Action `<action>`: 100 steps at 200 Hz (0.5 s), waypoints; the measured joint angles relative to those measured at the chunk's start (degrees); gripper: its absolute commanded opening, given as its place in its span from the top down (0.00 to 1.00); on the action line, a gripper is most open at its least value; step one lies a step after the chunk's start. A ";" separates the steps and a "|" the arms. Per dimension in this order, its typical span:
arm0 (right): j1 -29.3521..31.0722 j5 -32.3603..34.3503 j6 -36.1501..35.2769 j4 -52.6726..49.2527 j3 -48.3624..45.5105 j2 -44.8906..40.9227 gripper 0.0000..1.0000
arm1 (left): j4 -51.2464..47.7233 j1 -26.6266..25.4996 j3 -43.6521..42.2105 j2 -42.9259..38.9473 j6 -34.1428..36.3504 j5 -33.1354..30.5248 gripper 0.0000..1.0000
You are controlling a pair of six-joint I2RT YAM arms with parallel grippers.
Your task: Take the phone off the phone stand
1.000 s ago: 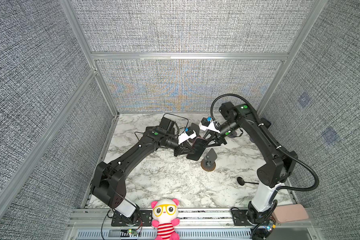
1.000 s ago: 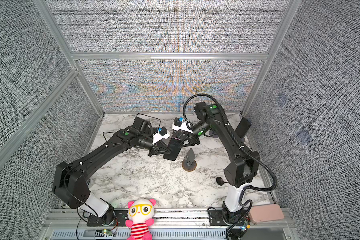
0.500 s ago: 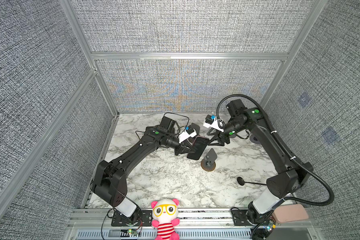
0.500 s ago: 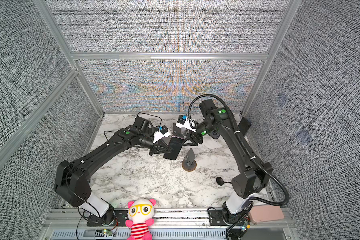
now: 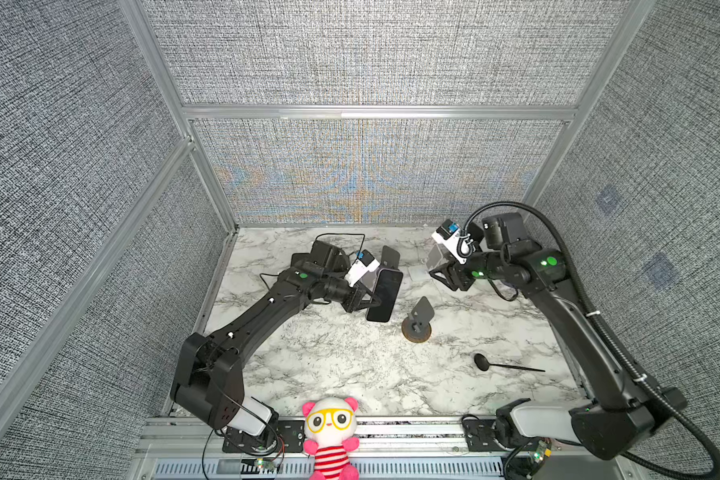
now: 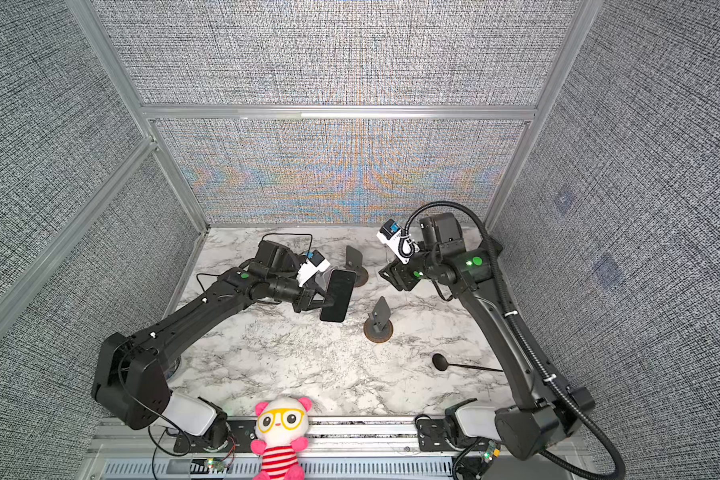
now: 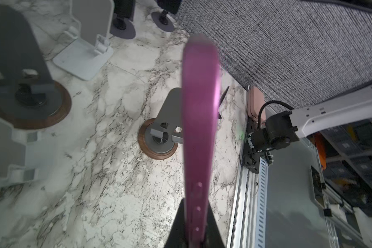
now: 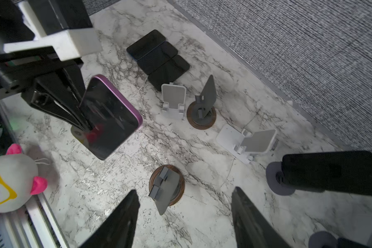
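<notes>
My left gripper [image 5: 371, 297] is shut on one edge of the purple-rimmed phone [image 5: 385, 295], holding it in the air with its dark screen tilted. In the left wrist view the phone [image 7: 199, 128] runs edge-on out from between the fingers. The phone stand [image 5: 417, 322], a grey plate on a round brown base, stands bare on the marble just right of the phone, apart from it. My right gripper [image 5: 435, 272] hangs open and holds nothing at the back right, well off the phone. Its wrist view shows the stand [image 8: 166, 186] below the spread fingers and the phone [image 8: 110, 116] beyond.
Several dark phones [image 8: 157, 58] lie in a row by the back wall. Two white stands [image 8: 173, 96] [image 8: 245, 141] and another grey stand [image 8: 204, 107] are near them. A phone rests on a dark stand [image 8: 329, 171]. A black spoon [image 5: 481, 361] lies front right; a plush toy [image 5: 331, 424] sits at the front rail.
My right gripper has opened and drawn back to the right, away from the phone. The left gripper still grips the phone in nearly the same spot.
</notes>
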 measured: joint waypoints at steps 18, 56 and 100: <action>0.00 3.58 2.71 2.38 -3.52 -3.23 0.36 | -1.20 0.76 0.13 -0.04 -4.22 -1.40 1.00; 0.00 7.98 6.97 4.02 -7.78 -8.61 0.36 | -5.79 2.75 1.46 1.51 -12.02 -3.21 1.00; 0.00 10.73 10.01 4.04 -11.96 -13.11 0.36 | -10.86 7.23 4.31 10.27 -15.89 -2.10 1.00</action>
